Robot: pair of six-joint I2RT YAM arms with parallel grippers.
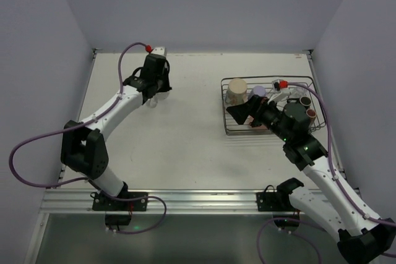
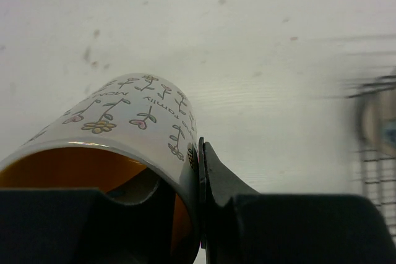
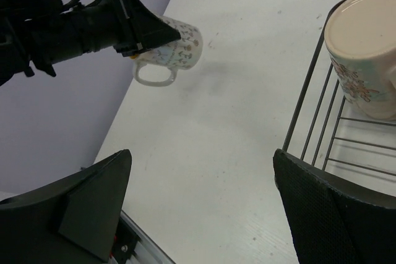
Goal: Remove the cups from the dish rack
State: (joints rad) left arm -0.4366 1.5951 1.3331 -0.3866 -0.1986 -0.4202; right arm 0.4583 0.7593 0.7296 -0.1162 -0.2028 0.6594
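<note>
My left gripper (image 2: 198,153) is shut on the rim of a white flower-patterned mug (image 2: 136,115) with an orange inside, one finger inside and one outside. It holds the mug tilted over the far left of the table (image 1: 153,101); the right wrist view shows its handle (image 3: 173,47). My right gripper (image 3: 204,177) is open and empty, hovering at the left edge of the dark wire dish rack (image 1: 224,100). In the rack are an upside-down cream patterned mug (image 3: 365,54), a lavender cup (image 1: 260,91) and two small brown cups (image 1: 305,101). My right arm hides part of the rack.
The rack's left wire wall (image 3: 309,109) stands right beside my right finger (image 3: 328,214). White table (image 1: 185,146) lies between the two arms. Walls close in at the back and both sides. A metal rail (image 1: 185,199) runs along the near edge.
</note>
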